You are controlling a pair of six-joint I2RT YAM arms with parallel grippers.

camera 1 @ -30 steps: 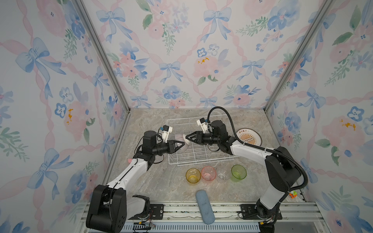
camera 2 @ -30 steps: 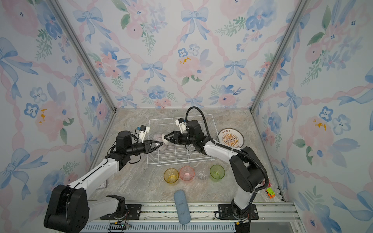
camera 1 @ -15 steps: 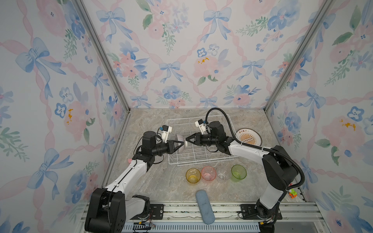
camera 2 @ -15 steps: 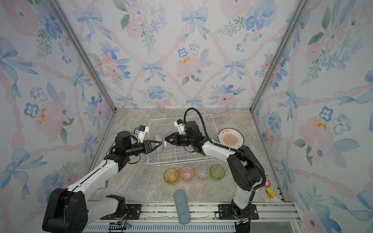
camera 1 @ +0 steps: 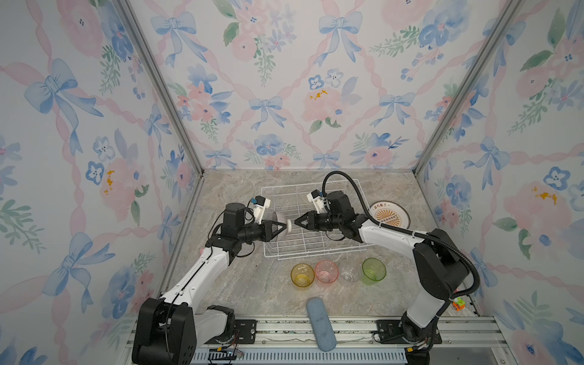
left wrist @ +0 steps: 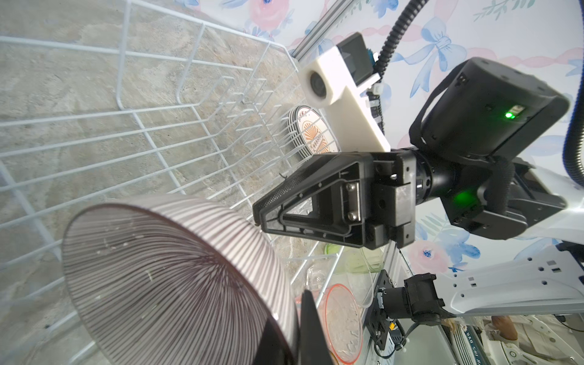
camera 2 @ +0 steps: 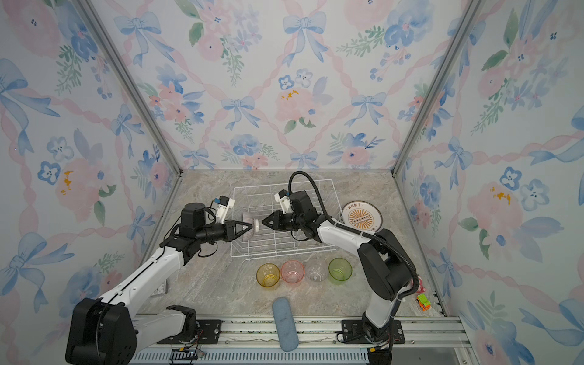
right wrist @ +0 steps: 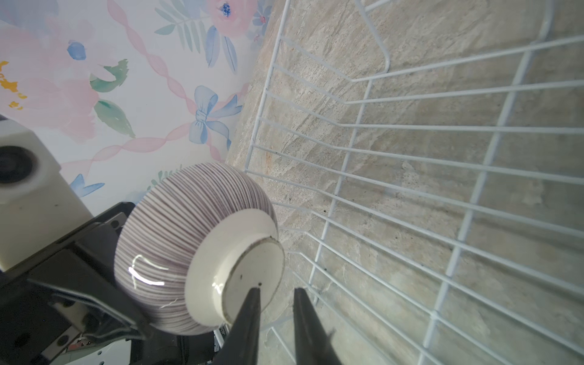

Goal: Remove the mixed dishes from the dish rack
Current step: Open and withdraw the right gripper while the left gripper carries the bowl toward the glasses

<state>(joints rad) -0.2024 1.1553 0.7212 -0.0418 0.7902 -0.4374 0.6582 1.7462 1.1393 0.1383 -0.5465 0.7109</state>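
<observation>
One dish in hand: bowl (right wrist: 177,252), held on its side in the air over the left end of the rack (camera 1: 303,202), with its foot turned toward the right arm.
Jaws, left: left gripper (camera 1: 283,228) clamped on the bowl's rim.
Jaws, right: right gripper (camera 1: 295,222) a narrow gap apart at the bowl's foot. In the right wrist view one fingertip (right wrist: 251,303) lies over the flat base and the other just past its edge. Whether they pinch the foot cannot be told.
Step, as judged: passing the bowl from the right arm to the left.
Bowl, appearance: fine purple stripes on white, running rim to foot inside and out, with a plain white foot and a glossy glaze. No chip seen.
Rack, contents: bare prongs, no dish standing in it.
Unloaded, row: yellow tumbler (camera 1: 302,275), pink tumbler (camera 1: 326,271), clear tumbler (camera 1: 349,272) and green tumbler (camera 1: 374,269), upright on the table (camera 1: 237,284) in front of the rack.
Unloaded, stack: plates (camera 1: 392,215), flat just beside the rack's right end, with an orange sunburst on top. Their number is not readable.
Remaining, as judged: the bowl alone, to be set down on the table.
Not for unloading: blue-grey pad (camera 1: 320,322) at the table's front edge.
</observation>
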